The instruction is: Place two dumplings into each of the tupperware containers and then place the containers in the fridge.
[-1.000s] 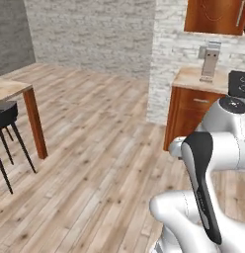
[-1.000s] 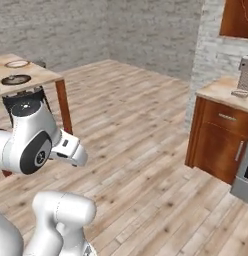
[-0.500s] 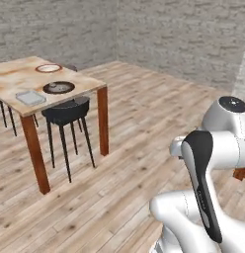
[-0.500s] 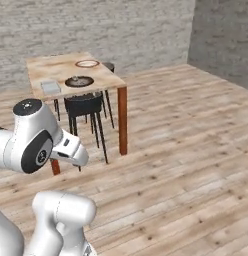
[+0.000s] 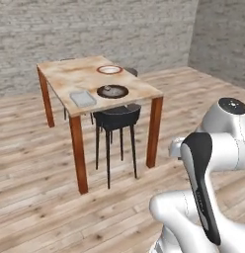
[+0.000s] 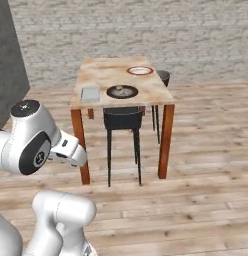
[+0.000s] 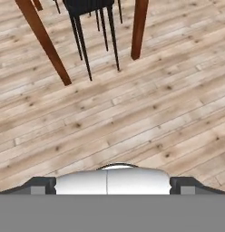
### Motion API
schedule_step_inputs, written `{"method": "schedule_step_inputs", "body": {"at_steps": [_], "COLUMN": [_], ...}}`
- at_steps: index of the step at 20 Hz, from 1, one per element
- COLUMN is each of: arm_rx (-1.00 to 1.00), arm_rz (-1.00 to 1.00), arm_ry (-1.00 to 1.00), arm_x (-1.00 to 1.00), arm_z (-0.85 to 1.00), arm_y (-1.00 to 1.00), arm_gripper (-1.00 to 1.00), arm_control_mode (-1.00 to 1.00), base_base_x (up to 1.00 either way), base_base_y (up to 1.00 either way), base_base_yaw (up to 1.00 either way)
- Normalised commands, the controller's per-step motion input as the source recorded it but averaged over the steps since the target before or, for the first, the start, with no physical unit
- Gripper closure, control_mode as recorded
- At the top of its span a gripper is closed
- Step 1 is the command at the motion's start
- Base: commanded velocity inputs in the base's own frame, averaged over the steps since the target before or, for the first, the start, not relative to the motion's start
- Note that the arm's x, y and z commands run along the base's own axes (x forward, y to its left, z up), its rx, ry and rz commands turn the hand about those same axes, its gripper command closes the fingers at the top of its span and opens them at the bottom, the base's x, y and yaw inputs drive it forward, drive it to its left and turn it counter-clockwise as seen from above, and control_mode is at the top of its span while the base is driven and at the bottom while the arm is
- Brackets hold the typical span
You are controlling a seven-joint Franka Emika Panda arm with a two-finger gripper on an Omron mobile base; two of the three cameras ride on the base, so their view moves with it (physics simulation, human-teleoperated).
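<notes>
We face a wooden table with a pale mottled top and reddish-brown legs [image 5: 93, 79], standing on a light plank floor [image 5: 40, 197] before a grey brick wall [image 5: 95, 24]. Near the table's front left edge, as we look at it, lies one tupperware container [image 5: 83, 99], a shallow light-grey rectangular tray with rounded corners; in the right base view the same tray [image 6: 90, 93] lies left of a round dark brown plate [image 6: 122, 91]. That dark plate [image 5: 112, 91] carries small greyish lumps, too small for us to identify as dumplings with certainty. Farther back sits a round white plate with a red rim [image 5: 109, 69].

A black stool with thin dark legs [image 5: 116, 118] is pushed under the table's near edge, just below the dark plate; it stands between us and the table. A second dark seat [image 6: 163, 76] shows behind the far right corner.

The white arm with dark joints [image 5: 208, 163] is folded close to the base, well apart from the table, elbow raised and hand directed downward at the floor. In the hand view we see the plank floor, two table legs [image 7: 41, 36] and the stool's legs [image 7: 91, 31] along the upper edge. The claw's fingers stand spread wide apart, holding nothing.
</notes>
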Motion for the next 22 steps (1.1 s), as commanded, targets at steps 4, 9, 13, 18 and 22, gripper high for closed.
{"method": "schedule_step_inputs", "body": {"at_steps": [4, 9, 13, 18, 22], "arm_rx": [0.00, 0.00, 0.00, 0.00, 0.00], "arm_rz": [0.00, 0.00, 0.00, 0.00, 0.00], "arm_ry": [0.00, 0.00, 0.00, 0.00, 0.00], "arm_x": [0.00, 0.00, 0.00, 0.00, 0.00], "arm_z": [0.00, 0.00, 0.00, 0.00, 0.00], "arm_y": [0.00, 0.00, 0.00, 0.00, 0.00], "arm_gripper": [-1.00, -1.00, -1.00, -1.00, -1.00], "arm_control_mode": [1.00, 1.00, 1.00, 1.00, 1.00], "base_base_x": [0.99, 1.00, 0.84, 0.74, 0.81], "base_base_y": [-0.64, -0.27, -0.31, -0.19, -0.17], "base_base_yaw": [0.40, 0.43, 0.21, 0.09, 0.10]}}
